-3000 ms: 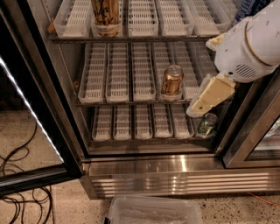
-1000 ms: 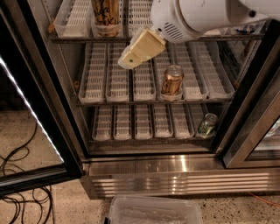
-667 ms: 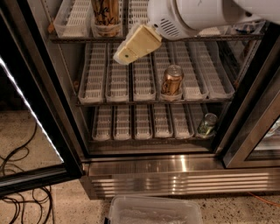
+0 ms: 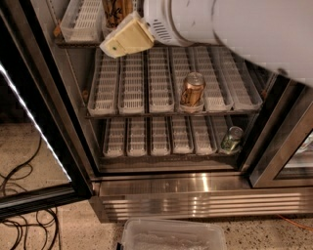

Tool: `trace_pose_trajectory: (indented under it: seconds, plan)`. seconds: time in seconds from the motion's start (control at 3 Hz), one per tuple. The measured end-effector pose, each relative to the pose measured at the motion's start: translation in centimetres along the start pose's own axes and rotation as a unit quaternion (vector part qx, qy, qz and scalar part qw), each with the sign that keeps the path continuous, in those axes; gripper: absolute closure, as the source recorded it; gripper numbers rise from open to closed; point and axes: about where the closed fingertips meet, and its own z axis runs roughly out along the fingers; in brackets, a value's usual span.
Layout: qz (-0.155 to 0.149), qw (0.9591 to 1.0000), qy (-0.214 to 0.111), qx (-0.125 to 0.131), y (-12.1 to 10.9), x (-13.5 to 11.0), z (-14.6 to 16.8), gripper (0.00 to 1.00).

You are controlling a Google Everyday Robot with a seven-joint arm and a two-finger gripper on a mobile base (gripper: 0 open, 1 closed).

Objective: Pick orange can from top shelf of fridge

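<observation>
The orange can (image 4: 113,10) stands upright on the top shelf (image 4: 82,20) of the fridge (image 4: 205,183), in a white slotted tray at the top of the view. Only its lower part shows. My gripper (image 4: 126,38), cream-coloured on a big white arm (image 4: 230,24), hangs just in front of and slightly below the can, overlapping its base. I cannot tell whether it touches the can.
A shorter copper can (image 4: 192,90) stands on the middle shelf. A small green-silver can (image 4: 231,139) sits at the right of the bottom shelf. The black-framed glass door (image 4: 29,127) stands open at left. A clear plastic bin (image 4: 171,235) and cables (image 4: 19,185) lie on the floor.
The arm has swung from the right of the middle shelf up and to the left, bringing the gripper up to the top shelf in front of the orange can.
</observation>
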Motion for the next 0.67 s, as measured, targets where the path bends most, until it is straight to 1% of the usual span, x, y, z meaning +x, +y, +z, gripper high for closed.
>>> trace_pose_trajectory:
  seconds: [0.33, 0.67]
  plan:
    - [0.06, 0.997, -0.044, 0.023, 0.9, -0.4, 1.4, 0.0]
    - [0.069, 0.9933, -0.082, 0.043, 0.0, -2.8, 0.8, 0.0]
